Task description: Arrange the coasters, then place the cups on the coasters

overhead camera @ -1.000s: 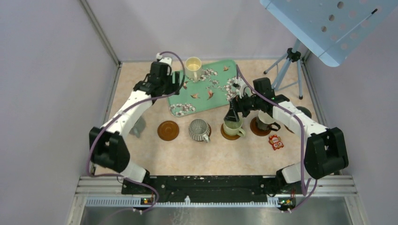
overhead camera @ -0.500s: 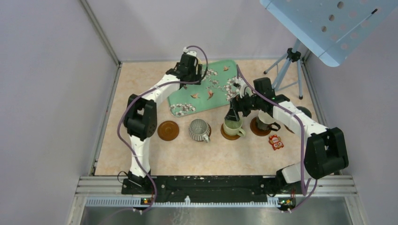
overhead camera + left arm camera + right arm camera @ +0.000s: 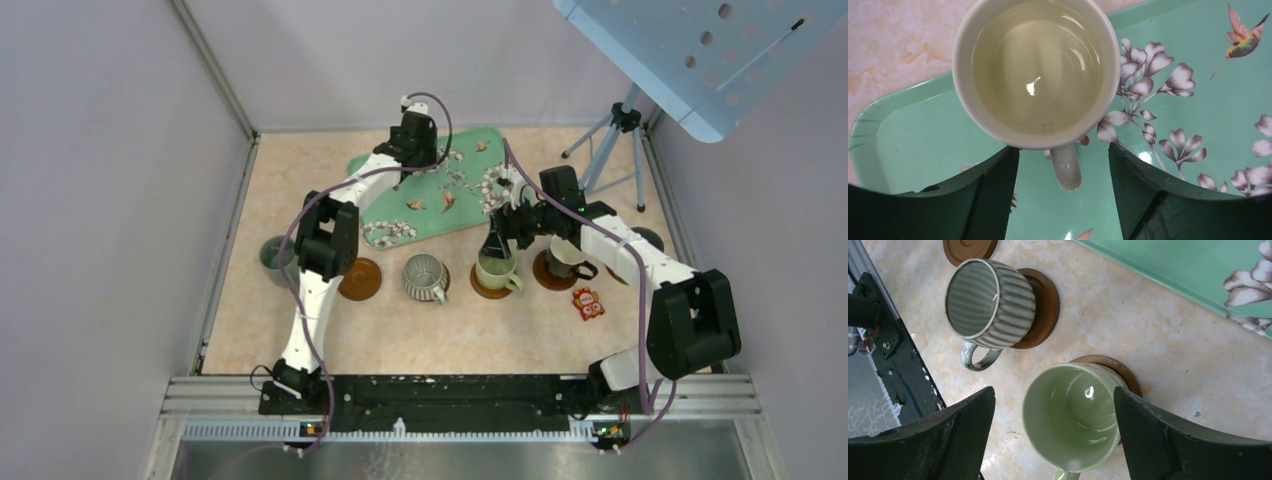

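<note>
While the cream-yellow mug (image 3: 1037, 75) stands near a corner of the floral tray (image 3: 923, 145), the left gripper (image 3: 1062, 152) hovers above it, released, fingers (image 3: 993, 190) flanking the handle (image 3: 1066, 172) that points back between them; the right gripper (image 3: 1054, 392), also released, straddles the pale green mug (image 3: 1070, 425).

In the left wrist view, the cream mug (image 3: 1038, 75) at 12 o'clock looks like glazed ceramic, smooth and glossy, with a bright glint inside. The tray (image 3: 1198, 150) is smooth and shiny, its flowers and birds printed flat. The left gripper (image 3: 1064, 167) has dark matt fingers (image 3: 990, 195); the 8 o'clock one carries a fine mesh texture. In the right wrist view, the ribbed mug (image 3: 990, 302) at 10 o'clock has a satin glaze and the pale green mug (image 3: 1070, 420) a glossy one. The coasters (image 3: 1045, 305) look matt brown, like wood. The table (image 3: 1158, 340) is smooth and marble-patterned.
</note>
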`<state>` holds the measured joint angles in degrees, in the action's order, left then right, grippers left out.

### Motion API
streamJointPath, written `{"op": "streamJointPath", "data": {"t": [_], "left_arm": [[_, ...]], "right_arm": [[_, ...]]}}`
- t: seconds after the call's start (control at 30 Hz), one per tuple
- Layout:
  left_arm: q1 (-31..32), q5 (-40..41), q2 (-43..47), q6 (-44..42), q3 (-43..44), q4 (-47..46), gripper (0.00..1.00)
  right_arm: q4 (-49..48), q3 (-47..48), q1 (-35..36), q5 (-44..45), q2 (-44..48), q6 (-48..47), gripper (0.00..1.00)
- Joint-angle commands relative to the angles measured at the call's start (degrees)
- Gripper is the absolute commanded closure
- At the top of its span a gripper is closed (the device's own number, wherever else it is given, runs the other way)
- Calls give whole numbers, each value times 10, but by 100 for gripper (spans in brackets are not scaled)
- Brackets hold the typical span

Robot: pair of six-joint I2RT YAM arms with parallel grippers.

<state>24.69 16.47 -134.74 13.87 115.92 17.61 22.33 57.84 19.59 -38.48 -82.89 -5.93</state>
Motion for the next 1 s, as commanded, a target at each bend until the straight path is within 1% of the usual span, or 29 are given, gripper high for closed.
{"op": "streamJointPath", "data": {"t": [0.0,0.2,0.33,0.47,0.5,0.53,0.57,0.6,0.73,0.97], "left_arm": [[2,19,-17,17,35,-19,30],[-6,42,-25,24,34,-14,42],[-18,38,-19,34,26,-8,56],[-27,28,4,36,3,-5,76],[-28,29,11,38,-4,-3,87],[-29,31,19,41,-10,-2,94],[-30,34,28,45,-18,1,98],[-31,35,39,51,-29,1,100],[-34,40,102,82,-83,5,100],[-34,44,227,126,-215,-14,100]], "right_arm": [[-9,21,-7,-5,-1,-5,13],[-7,21,-7,-6,-3,-5,13],[-7,21,-6,-7,-2,-5,13],[-7,21,-6,-9,-2,-6,13],[-8,21,-6,-10,-1,-6,13],[-7,21,-6,-10,-1,-6,13],[-7,22,-6,-10,-1,-6,13],[-6,22,-6,-10,-1,-7,13],[-5,20,-6,-11,3,-7,13],[-6,21,-7,-18,11,-6,13]]}}
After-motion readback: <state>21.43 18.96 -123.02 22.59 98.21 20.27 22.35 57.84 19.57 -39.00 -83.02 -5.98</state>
